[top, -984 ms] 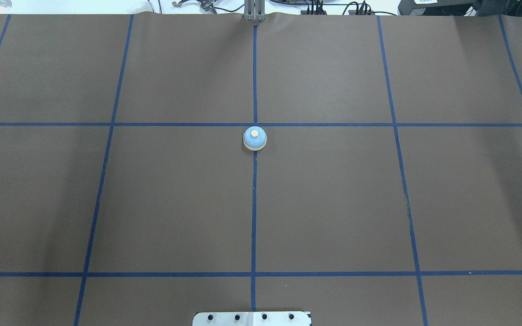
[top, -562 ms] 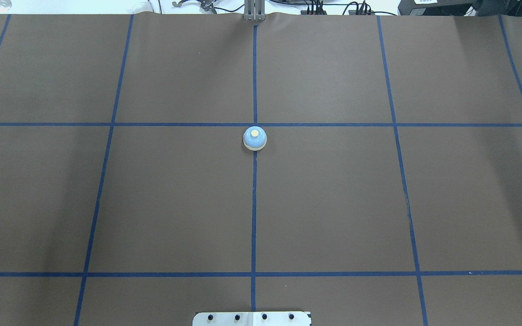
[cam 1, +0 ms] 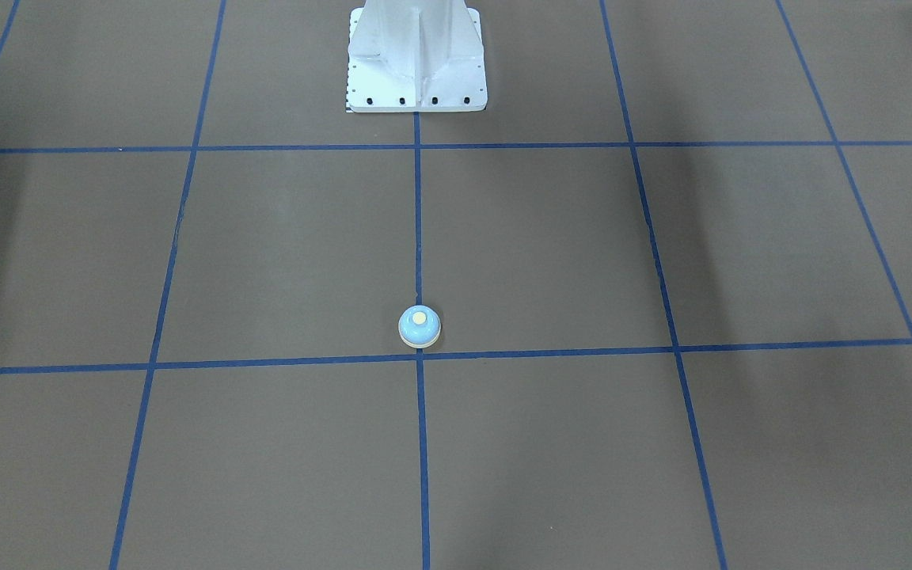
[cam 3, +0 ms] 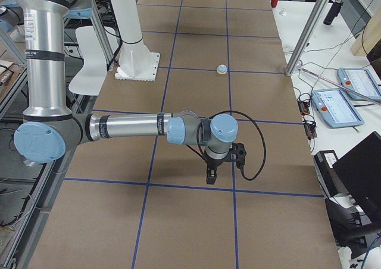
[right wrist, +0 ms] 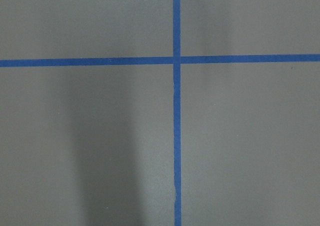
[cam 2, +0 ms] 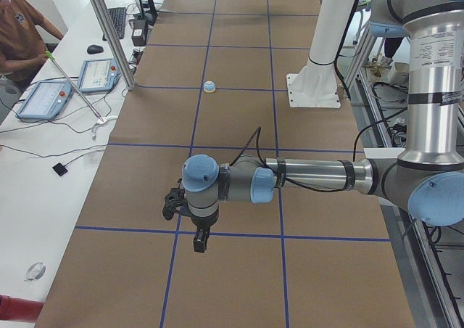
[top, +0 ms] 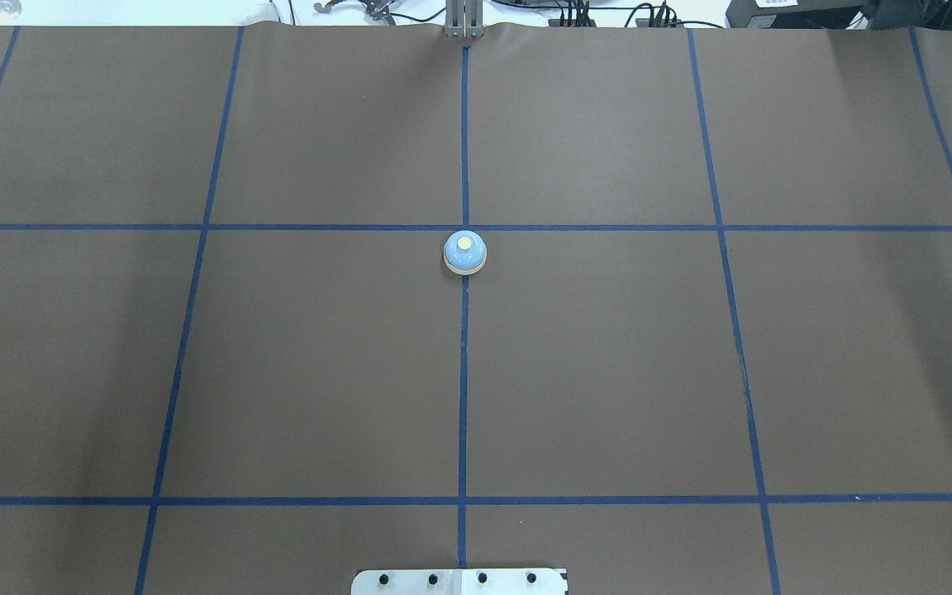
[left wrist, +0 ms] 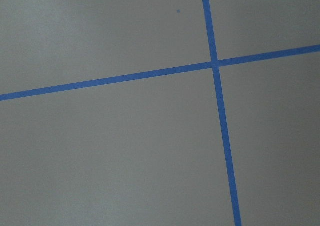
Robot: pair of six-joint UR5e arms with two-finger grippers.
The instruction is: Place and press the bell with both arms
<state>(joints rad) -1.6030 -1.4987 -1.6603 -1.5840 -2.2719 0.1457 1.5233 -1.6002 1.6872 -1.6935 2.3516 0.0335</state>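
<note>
The light-blue bell (top: 465,253) with its cream button stands upright on the brown table cover, on the centre tape line just in front of a crossing; it also shows in the front-facing view (cam 1: 419,326) and small in both side views (cam 2: 209,87) (cam 3: 221,69). Nothing touches it. My left gripper (cam 2: 199,241) shows only in the exterior left view, hanging fingers-down over the table's left end, far from the bell. My right gripper (cam 3: 210,177) shows only in the exterior right view, fingers-down over the right end. I cannot tell whether either is open or shut. Both wrist views show only tape lines.
The white bolted pedestal (cam 1: 416,63) stands at the robot's edge of the table, in line with the bell. Blue tape lines (top: 464,372) divide the brown cover. An operator (cam 2: 18,30), tablets (cam 2: 43,99) and cables sit on the white bench beyond the far edge.
</note>
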